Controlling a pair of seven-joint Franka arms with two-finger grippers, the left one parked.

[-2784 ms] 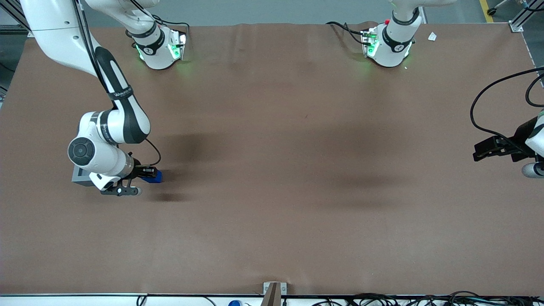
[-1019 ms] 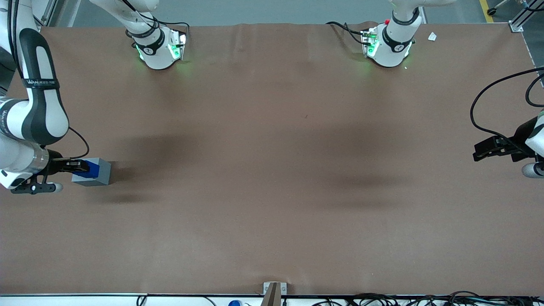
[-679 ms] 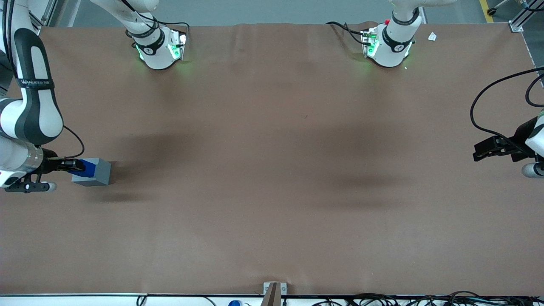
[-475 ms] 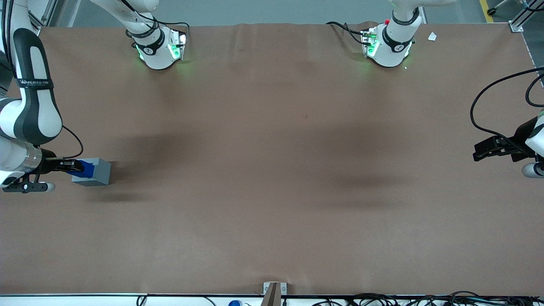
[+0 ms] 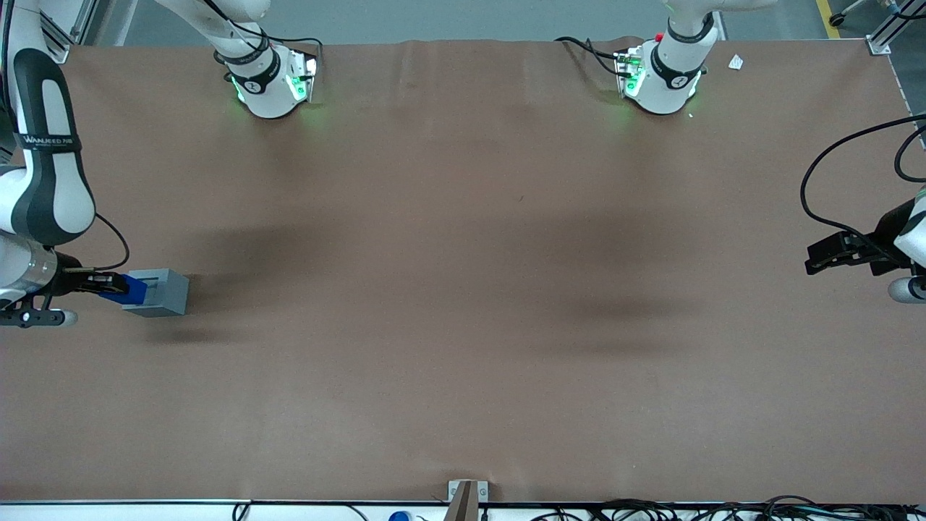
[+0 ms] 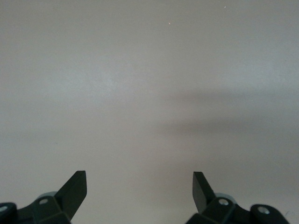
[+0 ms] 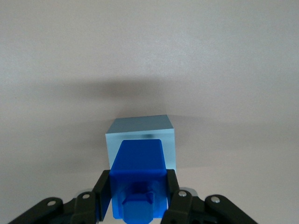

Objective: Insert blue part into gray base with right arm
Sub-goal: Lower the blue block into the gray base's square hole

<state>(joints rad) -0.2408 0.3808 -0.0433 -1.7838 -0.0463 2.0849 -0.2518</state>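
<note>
The right arm's gripper (image 5: 108, 284) hangs well above the working arm's end of the table, shut on the blue part (image 5: 127, 289). The blue part hangs beside and slightly over the edge of the gray base (image 5: 165, 293), on the side toward the working arm's end. The base stands on the brown table, and no open recess shows in its top. In the right wrist view the gripper (image 7: 138, 198) clamps the blue part (image 7: 138, 163) between its two black fingers (image 7: 103, 193), stub toward the camera. The gray base (image 7: 140, 128) sits just past the part's tip.
The brown table cover (image 5: 463, 289) spreads wide toward the parked arm's end. Two white arm bases with green lights (image 5: 271, 79) (image 5: 662, 76) stand at the table edge farthest from the front camera. A small bracket (image 5: 466, 496) sits at the nearest edge.
The gripper carried the blue part over the gray base, then kept drifting toward the working arm's end of the table.
</note>
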